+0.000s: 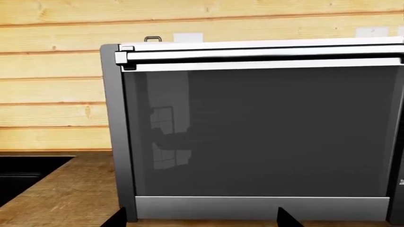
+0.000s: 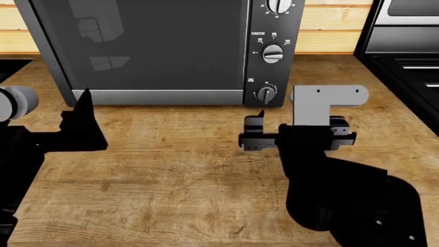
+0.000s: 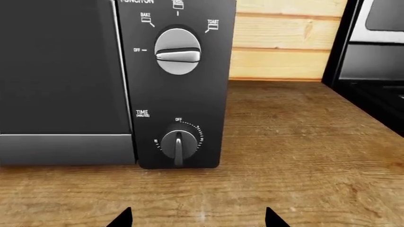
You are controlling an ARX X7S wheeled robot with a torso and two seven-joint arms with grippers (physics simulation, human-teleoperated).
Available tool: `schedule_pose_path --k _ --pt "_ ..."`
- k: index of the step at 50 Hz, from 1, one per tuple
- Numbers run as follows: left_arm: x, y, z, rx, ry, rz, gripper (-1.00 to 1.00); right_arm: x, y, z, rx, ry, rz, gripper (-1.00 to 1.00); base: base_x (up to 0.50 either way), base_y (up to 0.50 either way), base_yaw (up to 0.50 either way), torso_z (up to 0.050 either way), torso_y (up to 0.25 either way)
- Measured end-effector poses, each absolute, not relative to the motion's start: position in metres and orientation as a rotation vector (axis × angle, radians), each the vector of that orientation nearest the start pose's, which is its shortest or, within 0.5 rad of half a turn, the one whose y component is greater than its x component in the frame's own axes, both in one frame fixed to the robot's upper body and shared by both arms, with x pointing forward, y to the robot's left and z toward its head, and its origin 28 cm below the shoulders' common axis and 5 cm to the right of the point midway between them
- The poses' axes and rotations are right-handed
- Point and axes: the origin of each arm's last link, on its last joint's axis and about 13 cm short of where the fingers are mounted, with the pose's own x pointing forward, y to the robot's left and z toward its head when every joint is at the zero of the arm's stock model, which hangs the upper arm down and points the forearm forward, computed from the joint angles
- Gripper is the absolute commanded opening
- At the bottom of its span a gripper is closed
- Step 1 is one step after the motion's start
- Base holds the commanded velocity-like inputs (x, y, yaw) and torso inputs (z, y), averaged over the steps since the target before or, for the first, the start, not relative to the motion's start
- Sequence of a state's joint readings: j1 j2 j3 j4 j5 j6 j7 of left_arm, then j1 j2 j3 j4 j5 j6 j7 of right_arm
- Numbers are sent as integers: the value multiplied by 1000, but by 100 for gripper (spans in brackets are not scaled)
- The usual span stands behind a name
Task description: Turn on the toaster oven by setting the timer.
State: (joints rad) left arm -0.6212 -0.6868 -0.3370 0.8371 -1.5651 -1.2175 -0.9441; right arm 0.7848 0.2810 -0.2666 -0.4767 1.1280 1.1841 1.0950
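The toaster oven (image 2: 151,46) stands at the back of the wooden counter, with a dark glass door and a black panel of three silver knobs. The timer (image 2: 267,94) is the lowest knob, labelled TIME; in the right wrist view the timer (image 3: 179,143) has its ridge upright under OFF. The FUNCTION knob (image 3: 177,51) is above it. My right gripper (image 2: 257,131) is open and empty, a short way in front of the timer, apart from it; its tips show in the right wrist view (image 3: 197,218). My left gripper (image 2: 84,110) is open and empty before the door's lower left corner (image 1: 200,218).
A black stove (image 2: 404,46) stands to the right of the oven, its edge also in the right wrist view (image 3: 372,52). A dark sink recess (image 1: 25,175) lies left of the oven. A wood-plank wall (image 1: 50,85) is behind. Bare counter (image 2: 185,170) lies in front.
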Motion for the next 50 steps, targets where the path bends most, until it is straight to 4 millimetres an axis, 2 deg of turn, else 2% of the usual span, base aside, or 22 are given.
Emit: schedule_pose_path --k 21,50 --pt "175 265 255 25 -120 39 100 247 -50 213 -36 190 -41 100 0 0 0 0 0" --pt "174 265 254 18 -114 40 100 261 -42 209 -29 215 -71 100 0 0 0 0 0"
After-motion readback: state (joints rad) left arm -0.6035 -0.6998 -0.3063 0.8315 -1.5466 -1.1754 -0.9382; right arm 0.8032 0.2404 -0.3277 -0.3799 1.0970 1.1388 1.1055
